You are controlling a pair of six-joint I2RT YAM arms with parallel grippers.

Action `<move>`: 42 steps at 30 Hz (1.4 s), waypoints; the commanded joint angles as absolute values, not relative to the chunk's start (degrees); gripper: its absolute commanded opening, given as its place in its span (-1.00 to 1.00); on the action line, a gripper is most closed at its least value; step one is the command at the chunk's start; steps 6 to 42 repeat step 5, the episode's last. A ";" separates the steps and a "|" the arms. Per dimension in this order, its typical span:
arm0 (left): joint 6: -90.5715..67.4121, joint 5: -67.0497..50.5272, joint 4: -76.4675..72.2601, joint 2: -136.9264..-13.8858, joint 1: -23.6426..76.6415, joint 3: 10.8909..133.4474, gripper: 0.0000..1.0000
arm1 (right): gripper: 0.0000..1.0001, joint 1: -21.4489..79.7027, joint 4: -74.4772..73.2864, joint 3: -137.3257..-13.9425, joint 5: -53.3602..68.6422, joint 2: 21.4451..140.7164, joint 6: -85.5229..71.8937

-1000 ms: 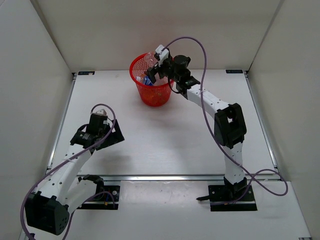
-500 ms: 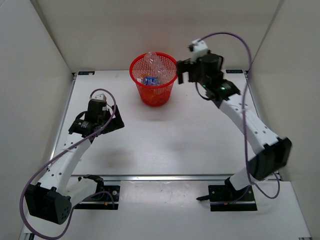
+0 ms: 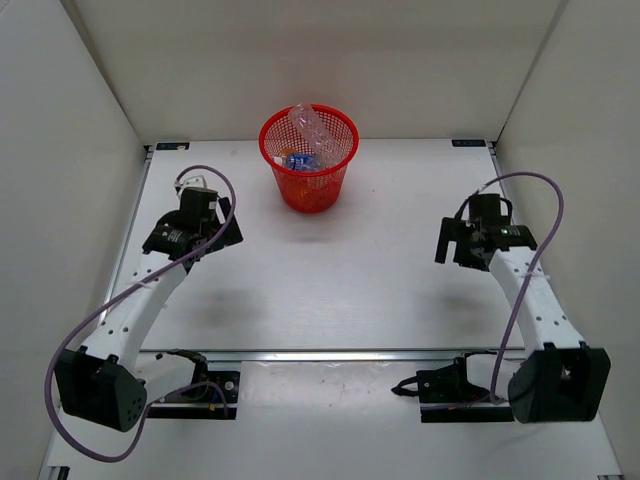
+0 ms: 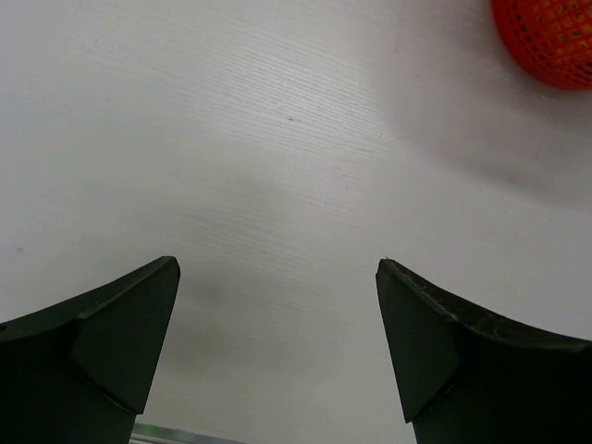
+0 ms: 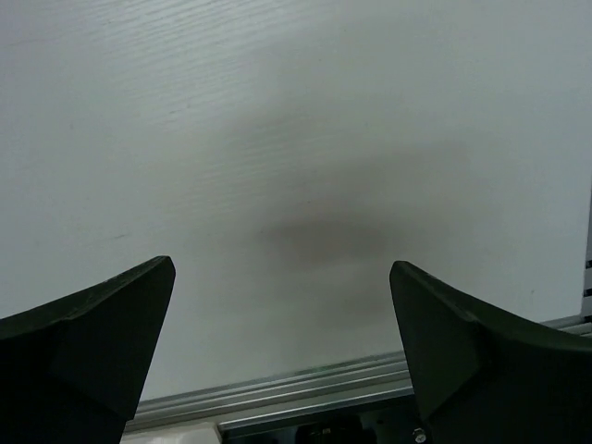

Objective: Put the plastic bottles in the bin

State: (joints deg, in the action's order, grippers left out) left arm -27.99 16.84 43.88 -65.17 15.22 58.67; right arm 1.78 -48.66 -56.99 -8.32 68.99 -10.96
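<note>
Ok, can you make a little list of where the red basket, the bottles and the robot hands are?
bin: red mesh, upright, far side of the table
clear bottle: in the bin, poking above its rim
blue-label bottle: lower down inside the bin
bottles on table: none seen
left gripper: open, empty, over the table
right gripper: open, empty, over the table

One bin (image 3: 312, 190); at least two bottles (image 3: 311, 127)

The white, faintly grained table (image 3: 330, 270) carries a round red plastic mesh bin (image 3: 308, 190), upright near its far edge.
</note>
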 commanded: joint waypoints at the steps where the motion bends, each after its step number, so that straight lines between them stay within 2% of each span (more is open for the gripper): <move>1: -27.33 18.82 42.19 -63.90 15.30 60.12 0.96 | 1.00 1.94 -47.29 -56.34 -8.26 60.13 -12.30; 42: -27.51 18.01 41.93 -62.23 14.94 58.71 0.98 | 0.99 0.70 -48.25 -55.90 -7.89 59.68 -12.21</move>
